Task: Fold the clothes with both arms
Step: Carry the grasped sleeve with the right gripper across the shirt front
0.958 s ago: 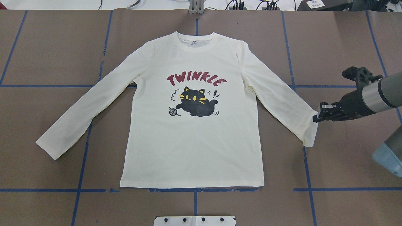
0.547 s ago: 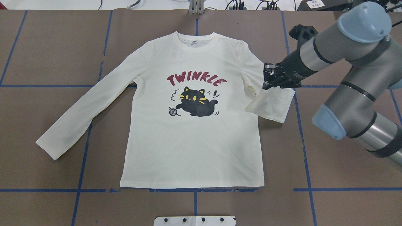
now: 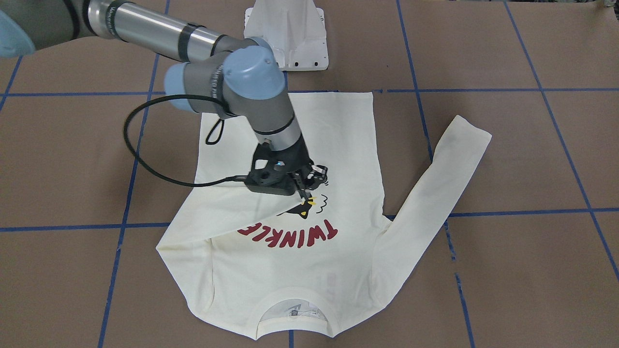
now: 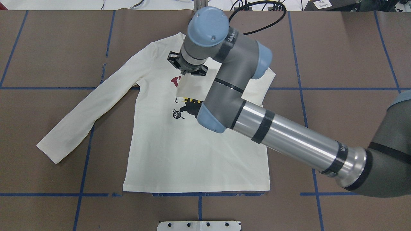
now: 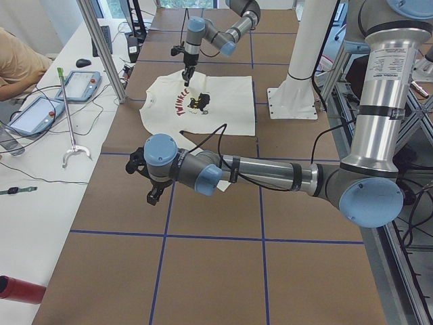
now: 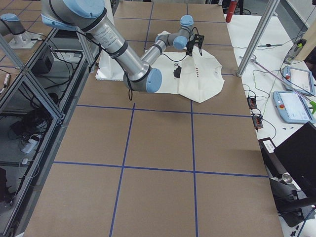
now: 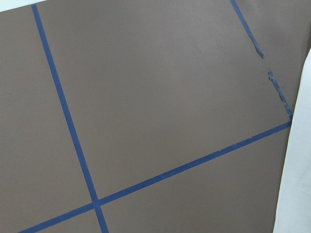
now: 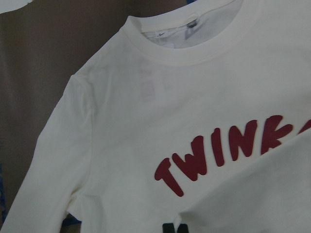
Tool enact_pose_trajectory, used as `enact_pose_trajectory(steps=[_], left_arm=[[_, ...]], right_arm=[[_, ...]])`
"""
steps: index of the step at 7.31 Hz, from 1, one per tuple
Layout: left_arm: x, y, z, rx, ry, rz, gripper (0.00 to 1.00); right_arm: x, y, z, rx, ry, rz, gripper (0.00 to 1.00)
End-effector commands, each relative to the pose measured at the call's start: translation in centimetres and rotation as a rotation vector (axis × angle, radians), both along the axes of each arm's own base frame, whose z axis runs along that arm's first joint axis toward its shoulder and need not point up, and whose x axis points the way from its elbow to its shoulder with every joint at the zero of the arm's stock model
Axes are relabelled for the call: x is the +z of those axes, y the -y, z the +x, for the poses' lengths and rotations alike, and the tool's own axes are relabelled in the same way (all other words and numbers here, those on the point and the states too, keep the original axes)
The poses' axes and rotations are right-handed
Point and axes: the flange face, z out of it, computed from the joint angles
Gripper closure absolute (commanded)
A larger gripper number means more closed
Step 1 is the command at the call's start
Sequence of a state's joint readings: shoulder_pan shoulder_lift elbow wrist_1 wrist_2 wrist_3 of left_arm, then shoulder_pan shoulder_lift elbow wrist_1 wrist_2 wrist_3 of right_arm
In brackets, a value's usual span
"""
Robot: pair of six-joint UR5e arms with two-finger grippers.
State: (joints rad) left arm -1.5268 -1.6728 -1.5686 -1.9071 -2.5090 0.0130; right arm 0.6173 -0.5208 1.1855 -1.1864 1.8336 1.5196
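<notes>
The cream long-sleeved shirt [image 4: 192, 154] lies flat and front up on the brown table, collar at the far side. My right gripper [image 3: 305, 195] hovers low over the chest print, shut on the cuff of the shirt's right sleeve [image 3: 232, 208]. That sleeve is drawn across the chest and covers part of the "TWINKLE" lettering [image 3: 295, 237] and the cat. The other sleeve [image 4: 80, 118] lies spread out to the side. My left gripper [image 5: 152, 196] shows only in the exterior left view, over bare table short of the shirt; it is open.
Blue tape lines [image 4: 83, 154] cross the brown paper. The white pedestal base [image 3: 290, 34] stands at the robot's side of the table. A black cable [image 3: 135, 145] loops from the right wrist. A side bench with tablets [image 5: 40, 112] and a person's arm [image 5: 17, 61] lies beyond the far edge.
My right gripper has carried the right sleeve's cuff from the table's right side leftward, over the shirt's chest. The sleeve now is held up over the print. The rest of the shirt has not moved.
</notes>
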Motion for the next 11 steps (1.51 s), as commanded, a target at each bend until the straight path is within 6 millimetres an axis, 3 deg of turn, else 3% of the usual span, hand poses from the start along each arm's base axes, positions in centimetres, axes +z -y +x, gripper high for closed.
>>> enact_pose_trajectory(steps=[1,2,3,5,6,7,8,9,10,11], left_arm=[[-0.3,0.0,0.0,0.000,-0.002,0.019,0.00],[-0.4,0.0,0.1,0.009,-0.019,0.018,0.00],[-0.5,-0.1,0.3,0.018,-0.039,0.016,0.00],[-1.1,-0.1,0.6,0.037,-0.072,0.020,0.00],[-1.2,0.0,1.2,0.050,-0.076,0.033,0.00],[-1.7,0.0,3.1,0.085,-0.079,0.087,0.00],[-2.4,0.3,5.1,0.077,-0.101,0.041,0.00],[-3.6,0.7,9.9,0.085,-0.132,-0.038,0.00],[-3.8,1.8,12.9,0.052,-0.155,-0.166,0.00],[-3.8,3.4,16.0,0.055,-0.160,-0.239,0.00]], right_arm=[[-7.3,-2.3,-6.3,0.023,0.040,0.083,1.00],[-8.3,-4.1,-9.6,0.016,0.011,0.096,1.00],[-8.1,-6.0,-11.3,0.003,0.032,0.118,0.83],[-7.7,-8.8,-14.1,0.009,0.017,0.141,0.79],[-7.9,-9.0,-14.2,0.013,0.018,0.146,0.16],[-8.8,-8.8,-13.9,0.022,0.029,0.147,0.02],[-9.3,-8.4,-13.3,0.032,0.037,0.148,0.01],[-9.8,-6.7,-11.7,0.054,0.052,0.143,0.00],[-9.8,-4.8,-9.0,0.070,0.078,0.138,0.00],[-8.1,-2.8,-4.0,0.047,0.124,0.069,0.00]])
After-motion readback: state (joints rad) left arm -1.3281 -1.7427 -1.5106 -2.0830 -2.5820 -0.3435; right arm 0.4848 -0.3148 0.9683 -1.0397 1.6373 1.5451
